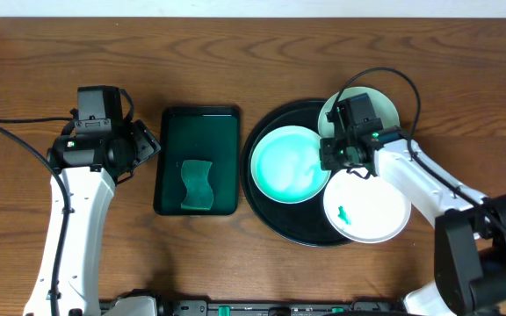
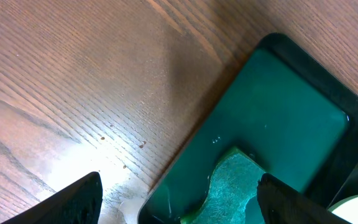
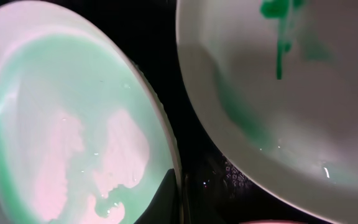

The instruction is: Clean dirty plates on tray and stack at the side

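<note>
The wooden counter [image 1: 60,53] carried everything. The largest thing on it was the round black tray [image 1: 275,215], and I give all places from this tray. Just beside it on the left lay a smaller green tray [image 1: 198,132] with a pale green sponge [image 1: 198,183] inside.

All three plates were at the black tray. The mint plate [image 1: 288,167] lay in its left half and had a wet-looking mint film. The far plate [image 1: 386,107] sat at its far right rim, partly hidden by the arm. The smeared plate [image 1: 372,211] lay on its near right rim and reached out over it. Its green smear [image 1: 343,212] was on the side toward the tray's middle. No plate was stacked at the side yet.

The right gripper [image 1: 348,158] hung over the tray's right half, between the three plates, with its jaws pressed together. Its tip was close to the mint plate's rim, but I could not tell whether it pinched that rim. The left gripper [image 1: 146,145] was well to the left of the tray, beyond the green tray, spread wide and holding nothing.

I judged that the wiping had hardly begun. To do it well, the left gripper should take the sponge by its middle. The right gripper should steady one plate at its rim and keep it level, so that nothing spills.
</note>
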